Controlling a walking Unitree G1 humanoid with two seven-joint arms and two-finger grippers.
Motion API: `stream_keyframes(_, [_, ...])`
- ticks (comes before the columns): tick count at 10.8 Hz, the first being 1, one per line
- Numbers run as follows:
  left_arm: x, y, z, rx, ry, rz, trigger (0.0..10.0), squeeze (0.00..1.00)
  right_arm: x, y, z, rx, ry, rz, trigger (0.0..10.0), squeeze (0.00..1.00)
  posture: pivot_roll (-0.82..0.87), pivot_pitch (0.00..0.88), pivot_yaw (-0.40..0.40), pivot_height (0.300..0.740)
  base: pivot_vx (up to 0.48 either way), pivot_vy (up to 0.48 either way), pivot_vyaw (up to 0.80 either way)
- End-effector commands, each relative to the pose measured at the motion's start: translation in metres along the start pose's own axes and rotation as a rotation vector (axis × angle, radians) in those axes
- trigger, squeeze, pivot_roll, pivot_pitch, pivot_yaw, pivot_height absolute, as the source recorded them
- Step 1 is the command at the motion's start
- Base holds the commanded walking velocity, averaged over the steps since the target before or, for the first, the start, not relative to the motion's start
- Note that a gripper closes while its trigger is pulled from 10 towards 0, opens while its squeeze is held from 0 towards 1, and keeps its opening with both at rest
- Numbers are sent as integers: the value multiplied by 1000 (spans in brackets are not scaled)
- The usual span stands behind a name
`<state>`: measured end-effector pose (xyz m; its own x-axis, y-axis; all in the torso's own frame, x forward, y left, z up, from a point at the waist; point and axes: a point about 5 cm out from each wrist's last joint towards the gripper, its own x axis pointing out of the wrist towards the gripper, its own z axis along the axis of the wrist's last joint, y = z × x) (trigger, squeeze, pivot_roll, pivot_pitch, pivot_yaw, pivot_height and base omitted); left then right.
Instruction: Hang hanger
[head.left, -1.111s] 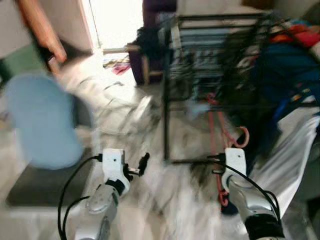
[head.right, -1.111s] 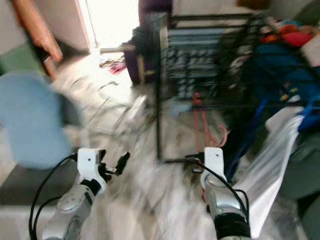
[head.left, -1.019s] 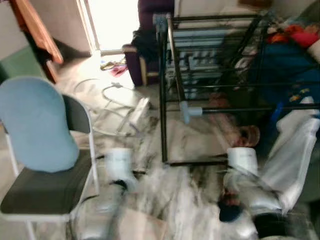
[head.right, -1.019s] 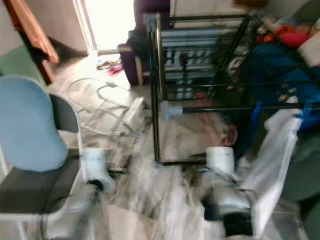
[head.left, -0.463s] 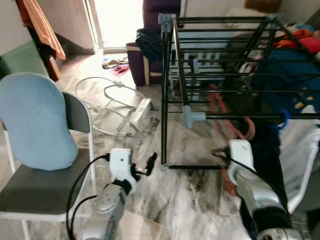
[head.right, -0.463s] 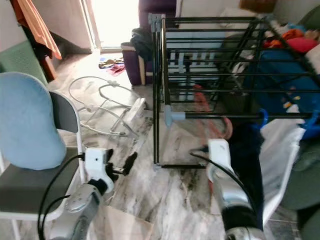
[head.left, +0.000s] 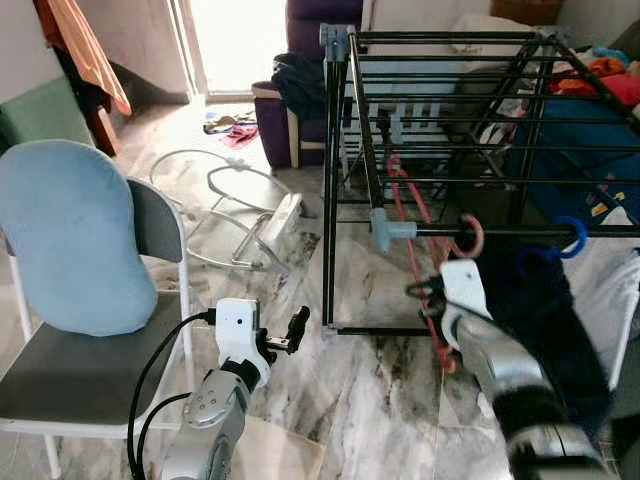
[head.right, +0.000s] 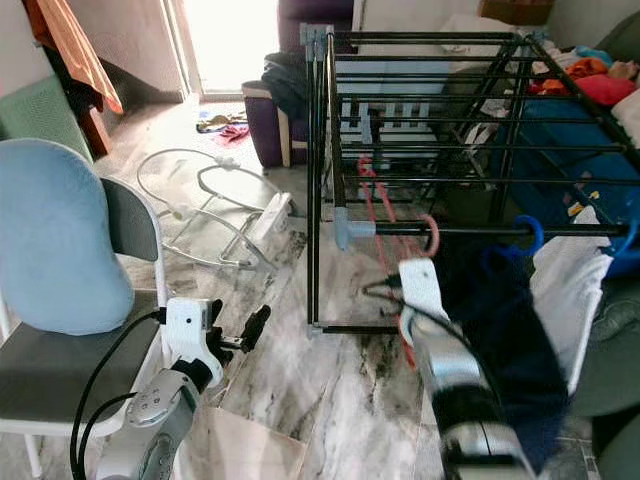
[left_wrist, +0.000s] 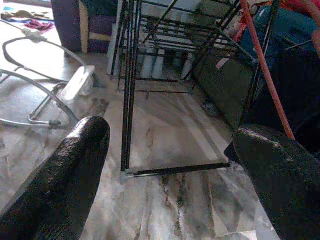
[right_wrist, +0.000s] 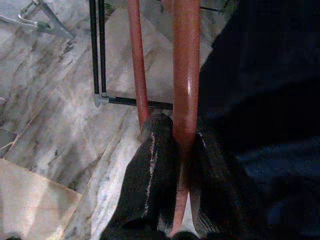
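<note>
Black metal rails make up the drying rack (head.left: 450, 120), the largest thing ahead of the robot, standing just beyond the right pincer (right_wrist: 176, 145). The red hanger (head.left: 425, 260) is nearly home: its hook is in front of the front rail of the rack, not yet over it, just above and beyond that pincer, and a dark garment (head.left: 545, 310) droops beside it on the pincer's outer side. The right pincer is clenched on the hanger's red bar, as the right wrist view shows, the two black fingers (right_wrist: 150, 185) pressed to either side of it. By the look of it the hooking is still to be done; what is left is to put the hook over the rail, let it take the weight, release and draw the arm back. A blue hanger hook (head.left: 572, 238) sits on the same rail, farther along from the pincer.

The floor (head.left: 370, 400) below is grey-veined marble. On the far side of the left pincer (head.left: 297, 325) stands a folding chair (head.left: 90, 370) with a pale blue cushion (head.left: 70, 240). That left pincer hangs low and idle, released, its fingers well apart in its wrist view. Beyond it a white tubular frame (head.left: 240, 200) lies on the floor, and farther off a bright doorway (head.left: 240, 45).
</note>
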<state>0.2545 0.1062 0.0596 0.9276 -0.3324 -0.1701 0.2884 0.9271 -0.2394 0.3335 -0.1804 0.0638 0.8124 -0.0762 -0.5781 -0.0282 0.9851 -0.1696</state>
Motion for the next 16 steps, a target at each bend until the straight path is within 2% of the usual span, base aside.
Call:
stream_keyframes(1, [0,2,0,19,7,13,10000,0,1,10,16,3,-25,38,10000,0,-81,0,-17,740,0,0,0])
stream_keyframes(2, [-1,2,0,22,11,15,10000,0,3,15,18,33,-11,50,10000,0,-78,0,-19,740,0,0,0])
stream_keyframes(3, [-1,3,0,26,13,19,10000,0,5,27,19,84,46,73,10000,0,-68,0,-26,740,0,0,0])
stream_keyframes(5, [-2,5,-1,30,20,25,10000,0,8,45,23,92,58,107,10000,0,-59,0,-29,740,0,0,0])
stream_keyframes(6, [-2,6,-1,39,25,28,10000,0,9,53,18,121,89,121,10000,0,-52,0,-30,740,0,0,0])
stream_keyframes(8, [-3,7,-1,45,33,34,10000,0,10,53,2,109,128,107,10000,0,-46,0,-28,740,0,0,0])
stream_keyframes(9, [-3,8,-1,45,38,31,10000,0,11,48,-4,115,139,96,10000,992,-50,0,-26,740,0,0,0])
stream_keyframes(12, [-2,8,-1,50,46,23,10000,0,12,34,-4,96,78,62,10000,1000,-57,0,-15,740,0,0,0])
stream_keyframes(14, [-3,9,-1,51,44,28,10000,0,10,29,-1,-12,-26,22,10000,1000,-57,0,-16,740,0,0,0])
stream_keyframes(16, [-5,10,-3,50,47,36,10000,0,5,27,-1,-61,-85,30,10000,1000,-59,0,-17,740,0,0,0])
